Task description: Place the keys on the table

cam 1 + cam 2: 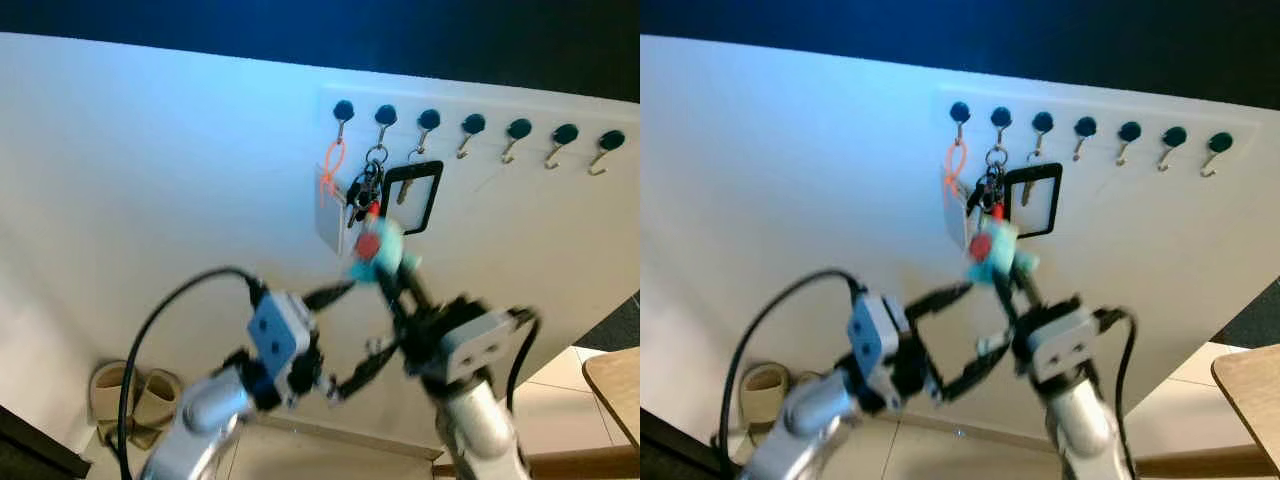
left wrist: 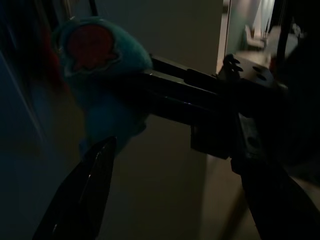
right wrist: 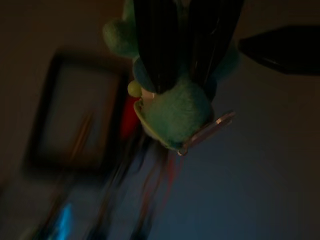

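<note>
Bunch of dark metal keys (image 1: 366, 188) hangs from a wall hook, a separate fluffy teal plush charm (image 1: 378, 252) apparently pinched by the right gripper (image 1: 392, 272).

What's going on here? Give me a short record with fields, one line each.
Place: white wall with a row of hooks
Keys: hanging from the second hook, separate from the teal plush charm
Right gripper: fingers closed on the plush charm
Left gripper: open, just below the charm
On neighbouring hooks: orange loop, black frame
Floor: slippers
</note>
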{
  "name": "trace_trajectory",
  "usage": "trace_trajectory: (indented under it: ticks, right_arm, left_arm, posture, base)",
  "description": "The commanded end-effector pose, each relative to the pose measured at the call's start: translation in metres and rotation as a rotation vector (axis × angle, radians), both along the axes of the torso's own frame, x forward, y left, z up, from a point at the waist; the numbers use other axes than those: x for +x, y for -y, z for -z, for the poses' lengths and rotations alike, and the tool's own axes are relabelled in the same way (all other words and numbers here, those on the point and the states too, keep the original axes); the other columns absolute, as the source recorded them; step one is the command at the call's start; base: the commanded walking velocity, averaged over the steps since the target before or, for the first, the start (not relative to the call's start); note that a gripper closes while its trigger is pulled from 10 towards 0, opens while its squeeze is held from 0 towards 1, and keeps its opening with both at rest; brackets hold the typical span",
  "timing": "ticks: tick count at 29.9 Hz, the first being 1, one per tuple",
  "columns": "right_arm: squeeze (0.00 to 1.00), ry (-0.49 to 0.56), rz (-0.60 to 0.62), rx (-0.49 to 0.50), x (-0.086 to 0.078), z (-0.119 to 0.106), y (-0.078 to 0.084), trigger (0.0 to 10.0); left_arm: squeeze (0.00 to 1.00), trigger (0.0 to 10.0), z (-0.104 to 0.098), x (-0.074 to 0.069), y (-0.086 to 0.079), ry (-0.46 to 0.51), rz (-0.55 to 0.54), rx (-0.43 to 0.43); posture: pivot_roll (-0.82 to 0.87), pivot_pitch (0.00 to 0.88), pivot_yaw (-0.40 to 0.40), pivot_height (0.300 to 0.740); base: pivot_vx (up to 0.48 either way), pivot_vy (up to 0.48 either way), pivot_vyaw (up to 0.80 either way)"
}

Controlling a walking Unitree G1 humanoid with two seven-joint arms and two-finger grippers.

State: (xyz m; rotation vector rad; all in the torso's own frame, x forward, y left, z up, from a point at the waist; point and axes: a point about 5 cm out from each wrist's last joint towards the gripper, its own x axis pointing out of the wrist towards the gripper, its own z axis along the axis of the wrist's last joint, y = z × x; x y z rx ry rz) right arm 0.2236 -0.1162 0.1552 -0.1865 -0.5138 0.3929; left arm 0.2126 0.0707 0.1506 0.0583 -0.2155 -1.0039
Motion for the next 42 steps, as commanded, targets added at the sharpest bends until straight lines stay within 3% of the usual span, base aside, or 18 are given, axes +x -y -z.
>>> trace_trajectory:
  ticks: [1, 3, 4, 5, 8, 11, 20, 21, 23, 25, 28, 29, 30, 31, 33, 34, 37, 42]
  right_arm:
    - [0.0, -0.045, 0.068, -0.035, -0.004, 0.015, 0.021, 0.0]
    - [0.0, -0.084, 0.092, -0.032, -0.006, 0.025, 0.026, 0.0]
    - [0.0, -0.242, 0.186, -0.006, -0.008, 0.057, 0.043, 0.0]
    - [0.0, -0.307, 0.222, 0.006, -0.009, 0.07, 0.05, 0.0]
    - [0.0, -0.375, 0.264, 0.021, -0.011, 0.084, 0.057, 0.0]
    - [0.0, -0.513, 0.363, 0.032, -0.018, 0.117, 0.077, 0.0]
    - [0.0, -0.659, 0.351, -0.024, -0.023, 0.151, 0.081, 0.0]
    - [0.0, -0.761, 0.348, 0.001, -0.023, 0.167, 0.077, 0.0]
    - [0.0, -0.784, 0.349, 0.01, -0.022, 0.17, 0.076, 0.0]
    - [0.0, -0.891, 0.363, 0.025, -0.024, 0.186, 0.075, 0.0]
    - [0.0, -1.009, 0.376, 0.058, -0.027, 0.201, 0.073, 0.0]
    - [0.0, -1.009, 0.376, 0.058, -0.027, 0.201, 0.073, 0.0]
    - [0.0, -1.054, 0.385, 0.067, -0.029, 0.206, 0.072, 2.0]
    - [0.0, -1.076, 0.385, 0.072, -0.03, 0.21, 0.071, 4.9]
    - [0.0, -1.087, 0.385, 0.073, -0.03, 0.211, 0.071, 4.9]
    - [0.0, -1.133, 0.375, 0.057, -0.033, 0.216, 0.07, 10.0]
    - [0.0, -1.216, 0.362, 0.045, -0.037, 0.224, 0.071, 10.0]
    - [0.0, -1.233, 0.356, 0.033, -0.034, 0.224, 0.071, 10.0]
  left_arm:
    - [0.0, 10.0, 0.0, 0.009, -0.029, 0.04, -0.139, 0.009]
    - [0.0, 10.0, 0.013, 0.008, -0.036, 0.002, -0.165, 0.032]
    - [0.0, 10.0, 0.048, 0.001, -0.053, -0.117, -0.231, 0.087]
    - [0.0, 10.0, 0.061, -0.003, -0.059, -0.159, -0.252, 0.106]
    - [0.0, 10.0, 0.073, -0.007, -0.066, -0.204, -0.282, 0.121]
    - [0.0, 10.0, 0.104, -0.019, -0.086, -0.331, -0.389, 0.124]
    - [0.0, 10.0, 0.141, -0.031, -0.099, -0.489, -0.504, 0.137]
    - [0.0, 10.0, 0.167, -0.034, -0.106, -0.599, -0.612, 0.189]
    - [0.0, 10.0, 0.172, -0.035, -0.108, -0.623, -0.637, 0.203]
    - [0.0, 10.0, 0.194, -0.039, -0.12, -0.735, -0.794, 0.271]
    - [0.0, 10.0, 0.211, -0.047, -0.132, -0.859, -0.962, 0.285]
    - [0.0, 10.0, 0.211, -0.047, -0.132, -0.859, -0.962, 0.285]
    - [0.0, 10.0, 0.216, -0.051, -0.137, -0.895, -1.024, 0.288]
    - [0.0, 10.0, 0.22, -0.055, -0.142, -0.922, -1.074, 0.295]
    - [0.0, 10.0, 0.222, -0.058, -0.144, -0.936, -1.103, 0.302]
    - [0.0, 10.0, 0.223, -0.059, -0.144, -0.951, -1.104, 0.288]
    - [0.0, 10.0, 0.222, -0.055, -0.138, -0.931, -1.066, 0.207]
    - [0.0, 10.0, 0.22, -0.05, -0.133, -0.905, -1.059, 0.15]
  posture:
    - [0.04, 0.093, -0.038, 0.74]
    - [0.04, 0.094, -0.039, 0.74]
    - [0.04, 0.092, -0.038, 0.74]
    - [0.04, 0.092, -0.038, 0.74]
    - [0.04, 0.09, -0.038, 0.74]
    - [0.04, 0.089, -0.039, 0.74]
    - [0.04, 0.088, -0.042, 0.74]
    - [0.04, 0.089, -0.043, 0.74]
    - [0.04, 0.089, -0.043, 0.74]
    - [0.04, 0.086, -0.045, 0.74]
    - [0.04, 0.084, -0.046, 0.74]
    - [0.04, 0.084, -0.046, 0.74]
    - [0.03, 0.083, -0.045, 0.74]
    - [0.03, 0.077, -0.044, 0.74]
    - [0.03, 0.077, -0.044, 0.74]
    - [0.02, 0.067, -0.04, 0.74]
    - [0.03, 0.058, -0.047, 0.74]
    - [0.04, 0.044, -0.057, 0.74]
  base:
    - [0.0, 0.0, 0.0]
    - [0.0, 0.0, 0.0]
    - [0.0, 0.0, 0.0]
    - [0.0, 0.0, 0.0]
    - [0.0, 0.0, 0.0]
    - [0.0, 0.0, 0.0]
    - [0.0, 0.0, 0.0]
    - [0.0, 0.0, 0.0]
    - [0.0, 0.0, 0.0]
    - [0.0, 0.0, 0.0]
    - [0.0, 0.0, 0.0]
    - [0.0, 0.0, 0.0]
    - [0.0, 0.0, 0.0]
    - [0.0, 0.0, 0.0]
    - [0.0, 0.0, 0.0]
    - [0.0, 0.0, 0.0]
    - [0.0, 0.0, 0.0]
    - [0.0, 0.0, 0.0]
